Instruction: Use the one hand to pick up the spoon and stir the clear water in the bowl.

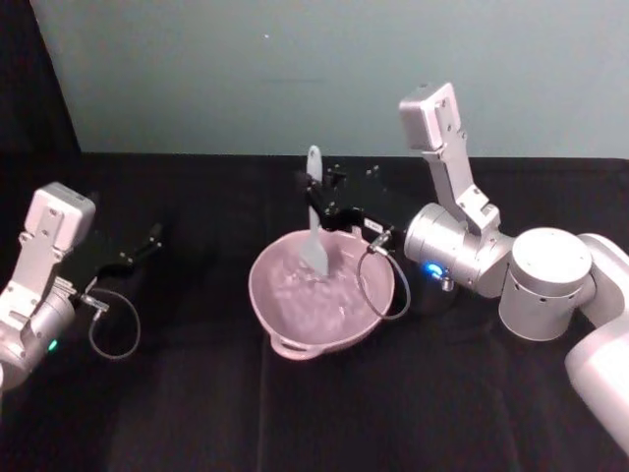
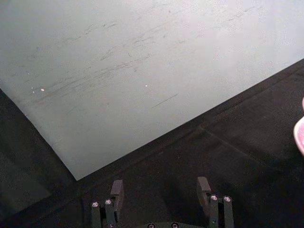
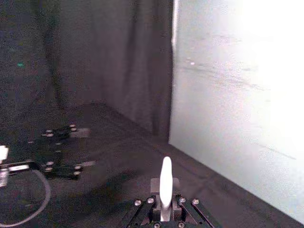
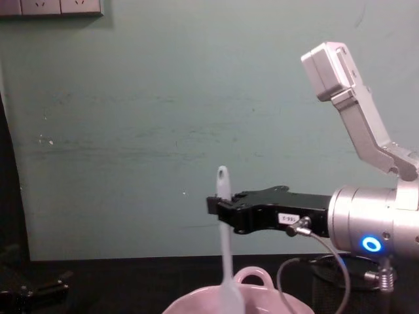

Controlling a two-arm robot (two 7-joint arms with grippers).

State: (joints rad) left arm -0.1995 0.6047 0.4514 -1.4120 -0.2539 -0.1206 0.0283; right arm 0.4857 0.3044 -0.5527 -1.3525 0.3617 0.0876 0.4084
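We hold the spoon (image 1: 314,246) upright in the pink bowl (image 1: 257,300), blade down in the clear water (image 1: 310,295).
Our right gripper (image 1: 316,197) is clamped on its handle above the bowl's far rim. Our left gripper (image 1: 147,241) sits far left over the black table (image 1: 197,413), fingers wide apart.

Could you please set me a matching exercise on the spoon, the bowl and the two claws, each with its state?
Things:
1 spoon
2 bowl
3 left claw
4 right claw

States:
A open, idle
B pink, holding water
C shut on something white
D upright, blade down

Pairs: 1-D, 2-B, 3-A, 4-C
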